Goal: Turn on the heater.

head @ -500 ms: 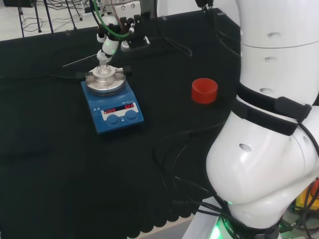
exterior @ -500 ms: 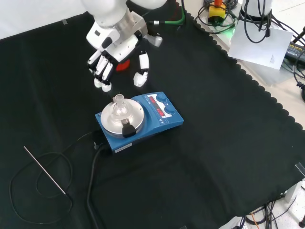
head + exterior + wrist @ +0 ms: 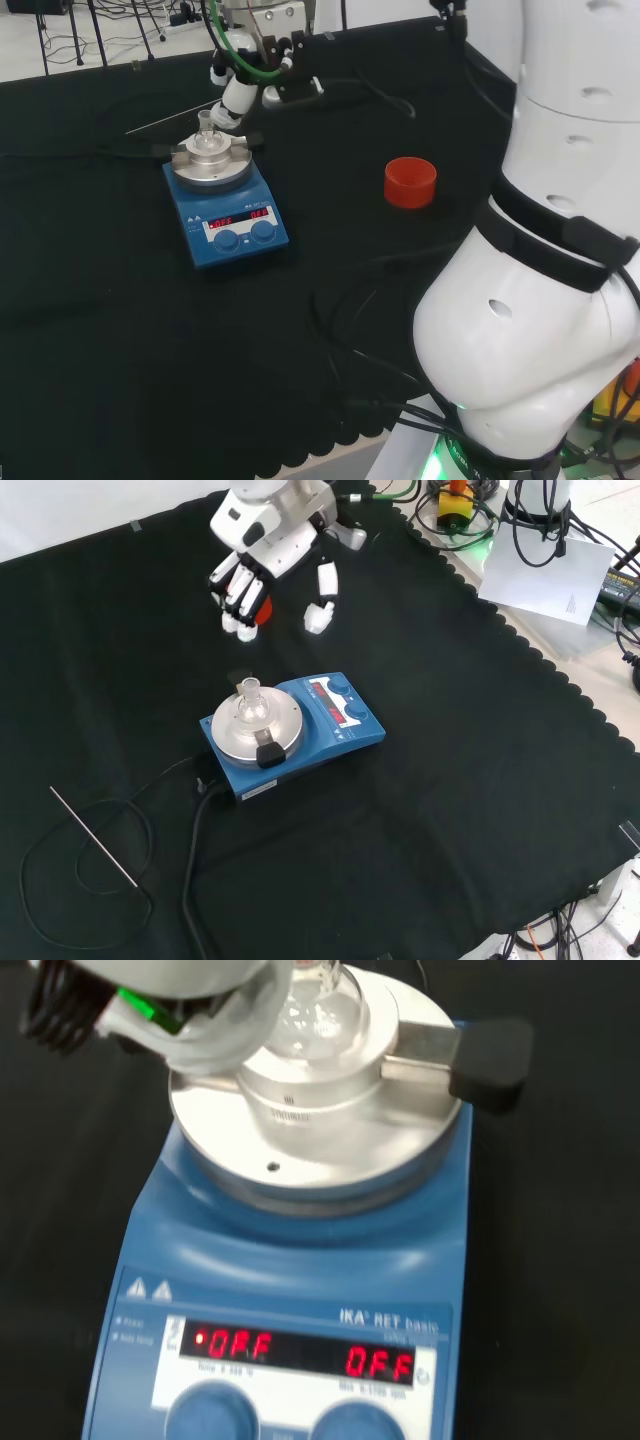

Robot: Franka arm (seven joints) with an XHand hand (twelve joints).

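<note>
Head view: the hand [image 3: 232,95] hangs above the heater's [image 3: 226,205] far side, fingers relaxed, holding nothing. Front view: the two knobs [image 3: 345,702] (both untouched) lie right of the flask [image 3: 250,706]; approach them around it, one fingertip leading.

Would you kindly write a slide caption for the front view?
Open hand hovers beyond the blue heater, apart from its two knobs.

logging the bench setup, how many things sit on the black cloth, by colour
blue: 1, the heater
red: 1, the cup
clear glass: 1, the flask on the heater's plate
silver: 1, the thin rod
total: 4
</note>
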